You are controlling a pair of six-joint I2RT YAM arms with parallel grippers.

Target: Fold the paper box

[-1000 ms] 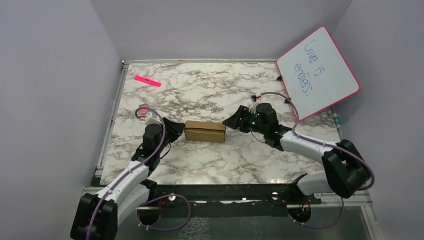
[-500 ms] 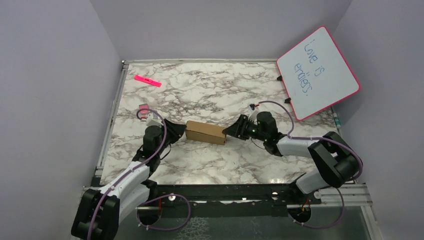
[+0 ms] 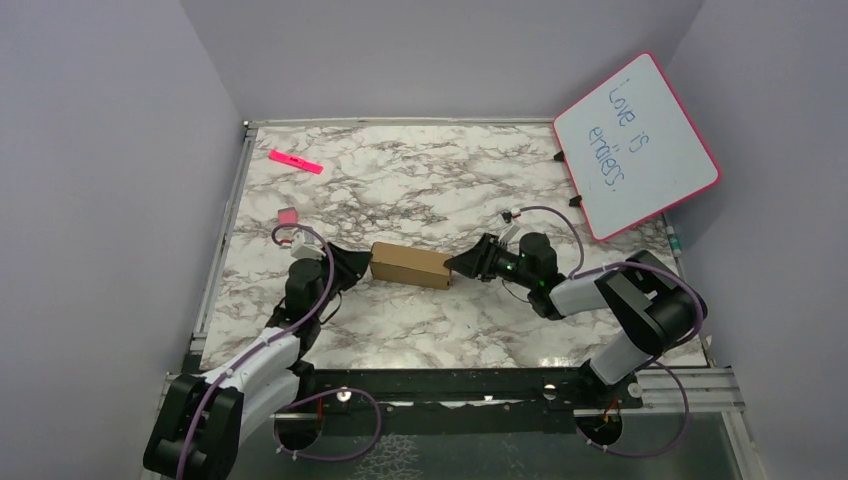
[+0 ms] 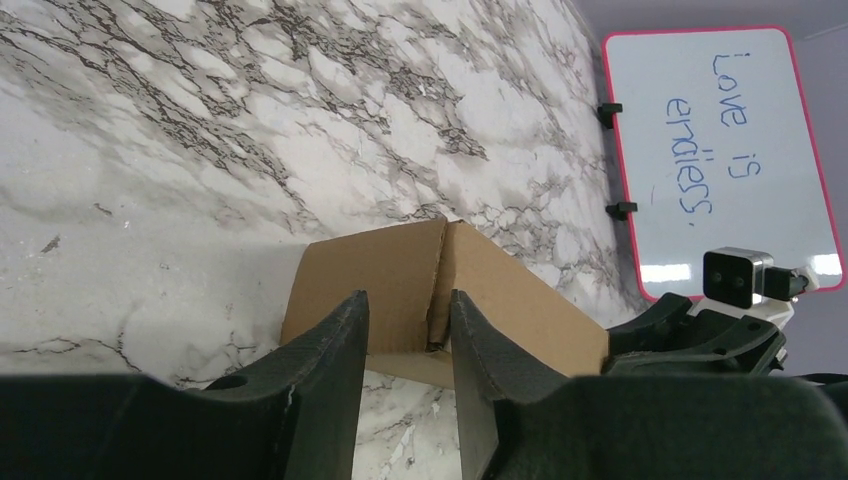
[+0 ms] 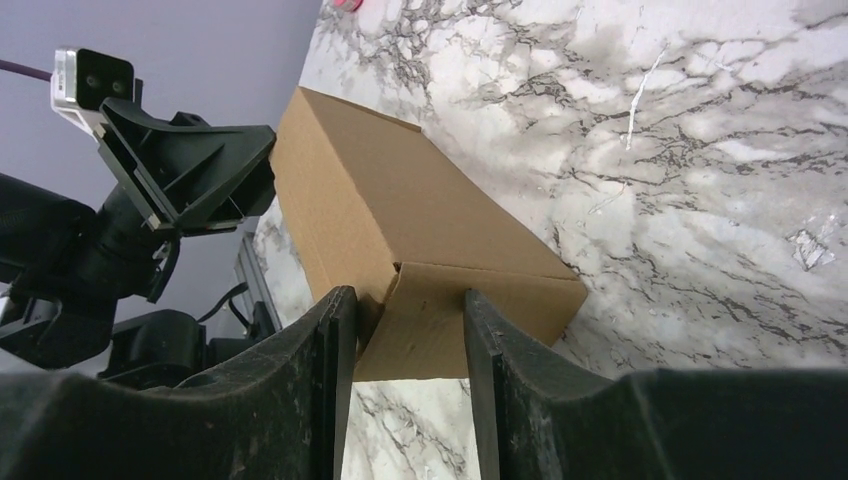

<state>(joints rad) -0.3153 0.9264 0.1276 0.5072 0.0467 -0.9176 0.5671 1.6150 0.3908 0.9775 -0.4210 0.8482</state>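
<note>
The paper box (image 3: 410, 265) is a small closed brown cardboard box lying on the marble table. My left gripper (image 3: 362, 262) is at its left end and my right gripper (image 3: 458, 265) at its right end. In the left wrist view my left gripper (image 4: 408, 300) stands narrowly open, tips right at the box's end face (image 4: 365, 285), where a flap seam shows. In the right wrist view my right gripper (image 5: 405, 295) is narrowly open, with the end flap of the box (image 5: 400, 200) just beyond the tips. Neither gripper holds anything.
A pink-framed whiteboard (image 3: 635, 145) leans at the back right and also shows in the left wrist view (image 4: 715, 160). A pink marker (image 3: 296, 161) lies at the back left. A small pink piece (image 3: 287, 215) lies behind the left wrist.
My right gripper has come down at the box's right end. The box has shifted a little and turned slightly. My left wrist has dropped slightly.
</note>
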